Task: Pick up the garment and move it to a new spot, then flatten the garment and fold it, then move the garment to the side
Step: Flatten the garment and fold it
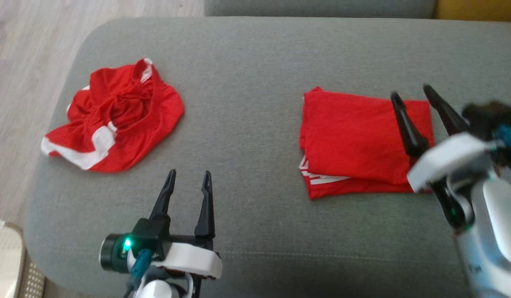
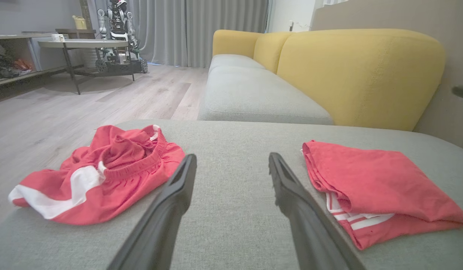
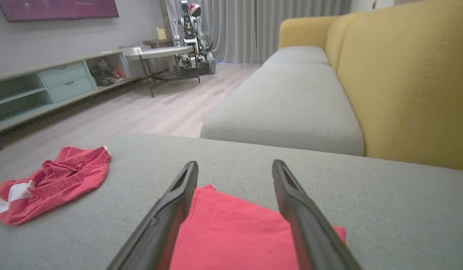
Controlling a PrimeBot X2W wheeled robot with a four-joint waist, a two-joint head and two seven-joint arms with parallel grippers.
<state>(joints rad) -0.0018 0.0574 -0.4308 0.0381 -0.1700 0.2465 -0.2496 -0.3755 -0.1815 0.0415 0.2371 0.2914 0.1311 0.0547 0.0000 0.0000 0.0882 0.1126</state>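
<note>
The left gripper [image 1: 189,173] is hovering spread over bare cushion [image 1: 247,124], holding nothing. The right gripper [image 1: 410,92] is hanging spread over the folded garment [image 1: 355,136] on the cushion's right side, not pinching it. A finger dragging low as it leaves could be snagging the top layer and undoing the fold. Crumpled shorts [image 1: 119,116] are lying well apart to the left, blocking nothing. Beyond, a yellow sofa back [image 2: 359,75] is rising.
</note>
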